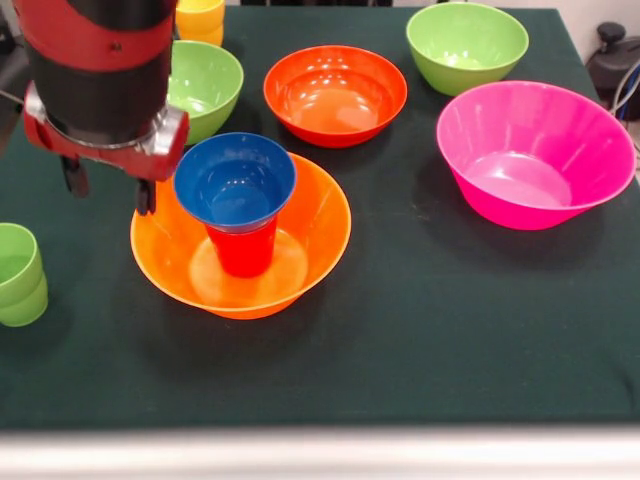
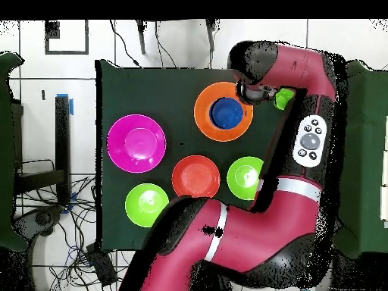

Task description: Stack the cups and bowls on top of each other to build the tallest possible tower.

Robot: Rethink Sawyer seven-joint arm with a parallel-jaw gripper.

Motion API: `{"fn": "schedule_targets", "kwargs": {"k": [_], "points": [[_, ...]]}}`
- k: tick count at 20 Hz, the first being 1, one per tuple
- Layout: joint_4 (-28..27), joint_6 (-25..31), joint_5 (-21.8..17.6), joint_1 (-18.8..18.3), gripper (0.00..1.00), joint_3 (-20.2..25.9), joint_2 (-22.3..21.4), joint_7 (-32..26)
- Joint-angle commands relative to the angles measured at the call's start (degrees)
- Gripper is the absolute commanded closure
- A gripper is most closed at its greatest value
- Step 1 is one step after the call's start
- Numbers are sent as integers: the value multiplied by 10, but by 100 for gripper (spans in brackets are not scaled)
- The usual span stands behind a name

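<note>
- Nearest the camera sits the large orange bowl [image 1: 240, 240], just beside the end effector [image 1: 110, 185] and slightly below it; it looks chosen as the base because its wide floor gives a steady footing.
- Inside it stands the red cup [image 1: 243, 248], mouth up, with the small blue bowl [image 1: 235, 180] seated on its rim, so the tower [image 2: 225, 112] is three pieces high.
- Two dark fingers [image 1: 146, 195] hang from the end effector with nothing between them; it appears open and empty, hovering beside the tower, not over it.
- Stacked light green cups [image 1: 20, 275] wait on the surface [image 1: 420, 340] below and outward of the end effector, probably the next pick.
- Farther off sit the light green bowl [image 1: 200, 88], red-orange bowl [image 1: 335, 95] and pink bowl [image 1: 535, 152].
</note>
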Motion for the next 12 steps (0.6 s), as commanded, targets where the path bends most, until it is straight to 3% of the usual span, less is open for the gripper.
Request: {"fn": "schedule_targets", "kwargs": {"k": [1, 12], "points": [[-13, -52, -47, -4, 0, 67, 38, -237], [-90, -49, -48, -24, 0, 66, 86, -328]]}}
